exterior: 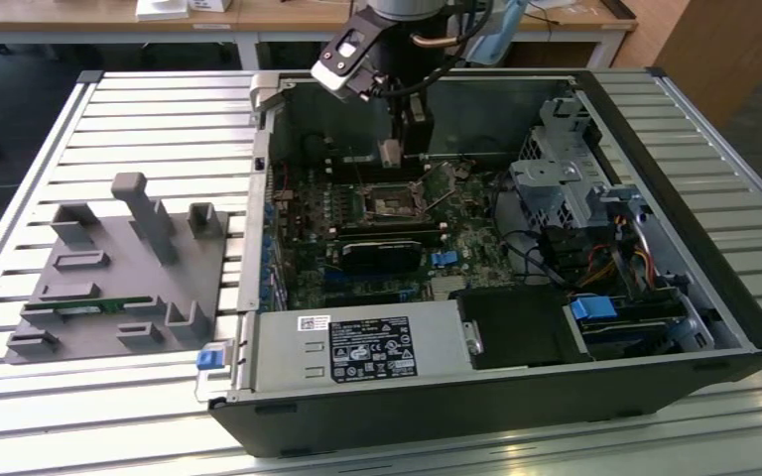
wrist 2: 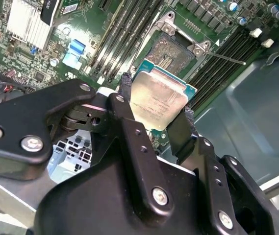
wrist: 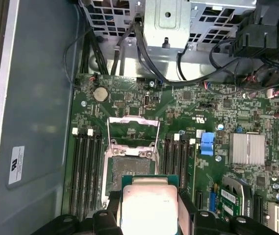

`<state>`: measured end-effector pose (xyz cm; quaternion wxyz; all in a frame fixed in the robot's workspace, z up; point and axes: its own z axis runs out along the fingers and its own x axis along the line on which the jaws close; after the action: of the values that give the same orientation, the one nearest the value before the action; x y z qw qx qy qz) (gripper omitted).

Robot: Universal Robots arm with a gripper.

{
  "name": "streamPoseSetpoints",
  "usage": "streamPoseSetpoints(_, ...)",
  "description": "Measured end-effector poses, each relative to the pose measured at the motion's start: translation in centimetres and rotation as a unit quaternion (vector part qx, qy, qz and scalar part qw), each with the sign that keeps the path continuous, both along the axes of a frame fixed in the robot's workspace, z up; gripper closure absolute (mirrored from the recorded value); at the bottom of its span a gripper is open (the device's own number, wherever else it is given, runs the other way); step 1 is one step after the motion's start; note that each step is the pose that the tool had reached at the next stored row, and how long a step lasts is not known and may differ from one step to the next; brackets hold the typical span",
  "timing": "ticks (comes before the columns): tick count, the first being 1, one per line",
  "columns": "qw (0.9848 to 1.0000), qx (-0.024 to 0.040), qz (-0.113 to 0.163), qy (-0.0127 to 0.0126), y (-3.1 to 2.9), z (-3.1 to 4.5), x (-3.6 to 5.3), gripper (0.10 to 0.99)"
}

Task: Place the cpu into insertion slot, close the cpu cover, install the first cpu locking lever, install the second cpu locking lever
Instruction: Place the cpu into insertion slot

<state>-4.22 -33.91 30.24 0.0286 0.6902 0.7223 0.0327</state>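
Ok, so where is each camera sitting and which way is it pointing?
Exterior view: off the arm, high up, looking down into the open computer case; shows the arm and its tool.
First wrist view: on the arm, looking down past the tool at the motherboard; the fingers show.
Second wrist view: on the arm, looking obliquely along the tool; its black body and fingers show.
Both wrist views share the cpu gripped in the tool, near the insertion slot.

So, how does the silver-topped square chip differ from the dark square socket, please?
The silver-grey square chip is gripped in the tool, clear of the green board; the dark square socket sits in it. The chip's top is pale metal; the socket's centre is recessed, uncovered. Both are square.
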Motion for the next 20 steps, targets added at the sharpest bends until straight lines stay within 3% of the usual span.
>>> streamPoseSetpoints(6, 0.9998, 0.0, -0.02, 0.0, 0.12, -0.31, 0.0, 0.545)
streamPoseSetpoints(20, 0.9998, 0.0, -0.02, 0.0, 0.14, -0.82, 0.0, 0.545)
